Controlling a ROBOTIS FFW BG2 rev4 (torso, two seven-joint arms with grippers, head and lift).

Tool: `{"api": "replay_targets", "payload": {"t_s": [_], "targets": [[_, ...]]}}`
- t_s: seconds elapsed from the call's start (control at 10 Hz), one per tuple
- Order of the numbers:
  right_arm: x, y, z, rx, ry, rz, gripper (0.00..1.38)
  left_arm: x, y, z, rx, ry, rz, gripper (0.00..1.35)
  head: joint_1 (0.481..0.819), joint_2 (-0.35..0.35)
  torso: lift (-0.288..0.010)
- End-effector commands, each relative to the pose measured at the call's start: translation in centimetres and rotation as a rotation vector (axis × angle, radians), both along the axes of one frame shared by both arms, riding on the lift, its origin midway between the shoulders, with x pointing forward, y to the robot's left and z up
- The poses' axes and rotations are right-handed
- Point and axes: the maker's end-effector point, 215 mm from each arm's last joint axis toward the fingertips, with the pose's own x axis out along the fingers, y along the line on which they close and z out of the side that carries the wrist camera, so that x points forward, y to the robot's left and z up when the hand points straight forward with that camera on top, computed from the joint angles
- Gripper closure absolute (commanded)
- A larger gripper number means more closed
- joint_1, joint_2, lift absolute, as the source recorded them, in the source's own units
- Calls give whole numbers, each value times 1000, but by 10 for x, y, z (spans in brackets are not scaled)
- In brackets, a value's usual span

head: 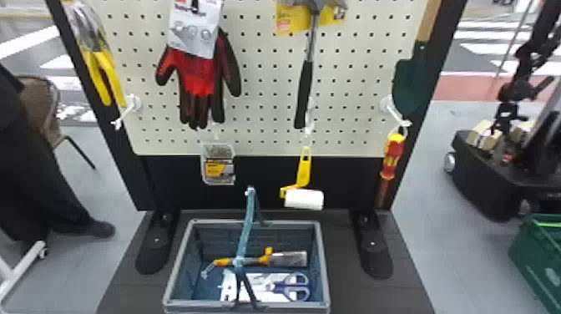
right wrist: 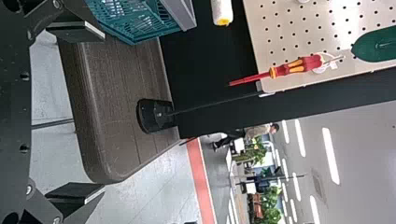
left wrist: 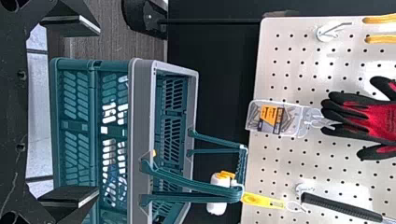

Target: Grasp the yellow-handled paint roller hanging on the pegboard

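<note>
just right of centre in the head view, the yellow-handled paint roller (head: 303, 173) hung low on the pegboard (head: 355, 62), above a basket (head: 175, 267). left gripper (left wrist: 86, 112) and right gripper (right wrist: 91, 112) each had fingers spread.

A grey-rimmed teal basket (head: 292, 222) sits on the dark bench (head: 375, 292) straight ahead of the left fingers (left wrist: 70, 201), holding a flat-bladed scraper (head: 284, 259) and blue scissors (head: 292, 286). Farther beyond hang red gloves (head: 196, 75), a screw packet (head: 218, 163) and a black-handled hammer (head: 304, 92); a red-yellow screwdriver (right wrist: 292, 69) hangs well beyond the right fingers (right wrist: 74, 30)
</note>
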Motion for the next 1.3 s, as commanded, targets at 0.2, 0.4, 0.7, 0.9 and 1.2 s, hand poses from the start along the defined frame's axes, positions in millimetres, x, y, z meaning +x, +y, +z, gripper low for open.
{"api": "replay_targets", "payload": {"t_s": [0.2, 0.4, 0.7, 0.9, 1.2], "targets": [[0, 3, 3, -12, -5, 9, 157, 0, 1, 1, 2, -3, -4, 110, 549, 0, -100], [2, 5, 7, -20, -13, 16, 160, 2, 0, 2, -1, -8, -3, 110, 549, 0, -100], [0, 6, 7, -22, -12, 18, 156, -1, 0, -1, -2, 4, -1, 110, 549, 0, -100], [11, 9, 26, -17, -32, 28, 125, 1, -2, 1, -5, -2, -7, 113, 549, 0, -100], [52, 20, 73, -21, -111, 96, 114, -4, -2, -5, -8, 17, -6, 113, 549, 0, -100]]}}
